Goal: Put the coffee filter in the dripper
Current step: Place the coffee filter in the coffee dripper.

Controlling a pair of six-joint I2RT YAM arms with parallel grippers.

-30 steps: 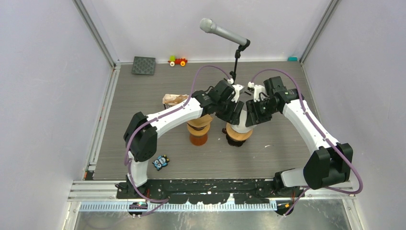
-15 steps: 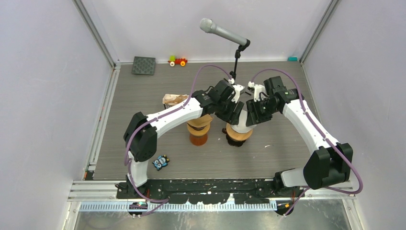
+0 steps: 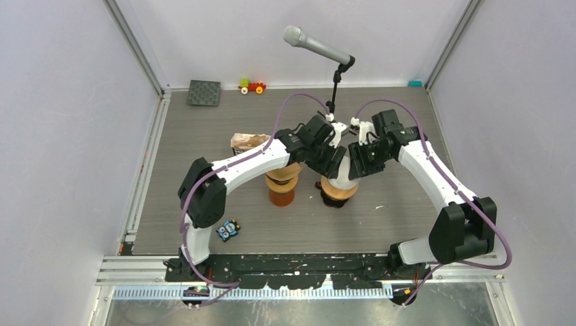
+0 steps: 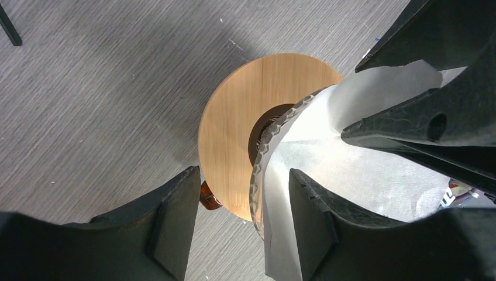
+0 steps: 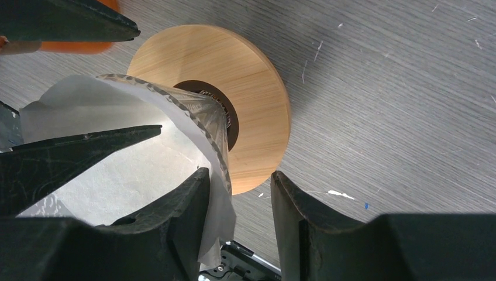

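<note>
Left wrist view has the white paper cone filter (image 4: 351,175) hanging over the pale-wood-collared dripper (image 4: 234,117). The filter's crimped seam lies in the gap of the left hand (image 4: 243,175), whose fingers stand parted with nothing pinched. The right hand (image 5: 238,175) is likewise spread, and one finger of each seems to sit inside the cone. With only that loose outward push holding it, the paper could slip off and drop to the grey surface (image 4: 88,88). It could also settle askew, since the collar lies uncovered toward 9 o'clock in that view and the dark centre hole is only half under the cone. Pressing down off-centre would likely crumple the thin wall or tip the dripper, and the two hands crowd each other closely enough to clash. The filter's tip is hidden, so I cannot tell whether it has entered the hole; paper and black fingers cover it. From the top external camera both hands mask most of the filter, and the dripper's body below the collar barely shows.
</note>
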